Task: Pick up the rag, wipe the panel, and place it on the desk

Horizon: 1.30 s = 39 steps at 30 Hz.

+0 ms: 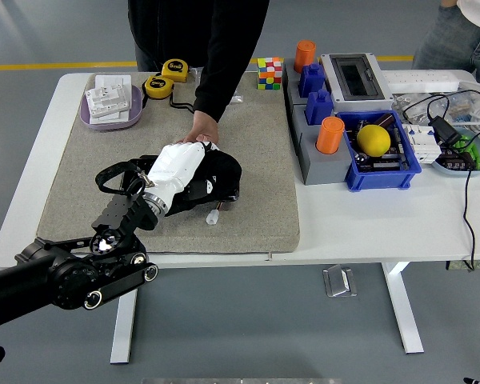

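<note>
A black panel (210,194) lies on the grey felt mat (256,160). My left hand (178,166), white-shelled on a black arm coming in from the lower left, presses down on the panel with its fingers closed on a black rag (224,168), which bunches up at the panel's right end. The rag and my hand hide most of the panel. A person at the far side reaches a dark sleeve down and rests a hand (197,138) on the panel's far edge, just beyond my hand. My right hand does not show.
A small white piece (213,216) lies on the mat just in front of the panel. A purple tray (112,118) and two yellow tape measures (158,85) stand at the back left. A colour cube (270,73), grey holder (316,156), blue bin (384,170) and cables fill the right.
</note>
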### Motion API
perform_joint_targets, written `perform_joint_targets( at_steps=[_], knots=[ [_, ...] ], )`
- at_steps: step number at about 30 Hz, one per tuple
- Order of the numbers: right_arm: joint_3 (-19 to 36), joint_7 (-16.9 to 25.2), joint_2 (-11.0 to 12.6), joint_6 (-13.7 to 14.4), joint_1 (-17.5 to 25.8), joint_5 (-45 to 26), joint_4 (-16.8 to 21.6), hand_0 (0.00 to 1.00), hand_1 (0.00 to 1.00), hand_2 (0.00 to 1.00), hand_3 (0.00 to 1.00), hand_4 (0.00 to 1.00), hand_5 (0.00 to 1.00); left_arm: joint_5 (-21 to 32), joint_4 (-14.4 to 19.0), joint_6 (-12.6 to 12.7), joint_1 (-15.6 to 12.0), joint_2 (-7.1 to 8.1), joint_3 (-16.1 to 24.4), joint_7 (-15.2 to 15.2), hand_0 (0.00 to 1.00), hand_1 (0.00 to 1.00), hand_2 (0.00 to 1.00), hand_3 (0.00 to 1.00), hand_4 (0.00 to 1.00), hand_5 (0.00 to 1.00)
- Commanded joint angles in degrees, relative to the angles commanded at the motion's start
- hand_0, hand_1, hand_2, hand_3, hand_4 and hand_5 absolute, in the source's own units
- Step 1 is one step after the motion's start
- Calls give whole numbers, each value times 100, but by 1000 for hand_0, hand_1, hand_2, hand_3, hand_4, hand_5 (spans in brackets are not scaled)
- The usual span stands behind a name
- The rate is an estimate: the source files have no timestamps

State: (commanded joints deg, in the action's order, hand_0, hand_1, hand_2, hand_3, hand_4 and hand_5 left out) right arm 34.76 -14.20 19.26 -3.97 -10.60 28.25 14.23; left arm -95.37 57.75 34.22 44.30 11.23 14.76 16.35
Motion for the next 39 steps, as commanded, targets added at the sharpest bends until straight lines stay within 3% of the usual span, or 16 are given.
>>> perform_joint_targets(
  at_steps=[9, 15, 29, 39],
  knots=[
    [-64, -3, 29, -10, -15, -8, 18, 755, 567, 701, 594, 998, 543, 4, -109, -37, 111, -144, -204, 61, 191, 161, 482, 451, 287, 2],
    [-59, -3, 17, -12, -9, -11, 10, 755, 566, 701, 593, 998, 542, -28, -89, -33, 119, -149, -237, 69, 191, 160, 481, 449, 290, 2],
    [78, -12, -62, 16, -12, 8, -78, 755, 567, 701, 593, 998, 541, -246, 13, -66, 90, 152, -172, 138, 192, 159, 482, 451, 289, 2],
    [260, 1, -128, 26, 45, 105, -97, 755, 566, 700, 593, 998, 542, -313, -124, -46, -39, 230, 145, 131, 192, 157, 482, 452, 285, 2]
  ],
)
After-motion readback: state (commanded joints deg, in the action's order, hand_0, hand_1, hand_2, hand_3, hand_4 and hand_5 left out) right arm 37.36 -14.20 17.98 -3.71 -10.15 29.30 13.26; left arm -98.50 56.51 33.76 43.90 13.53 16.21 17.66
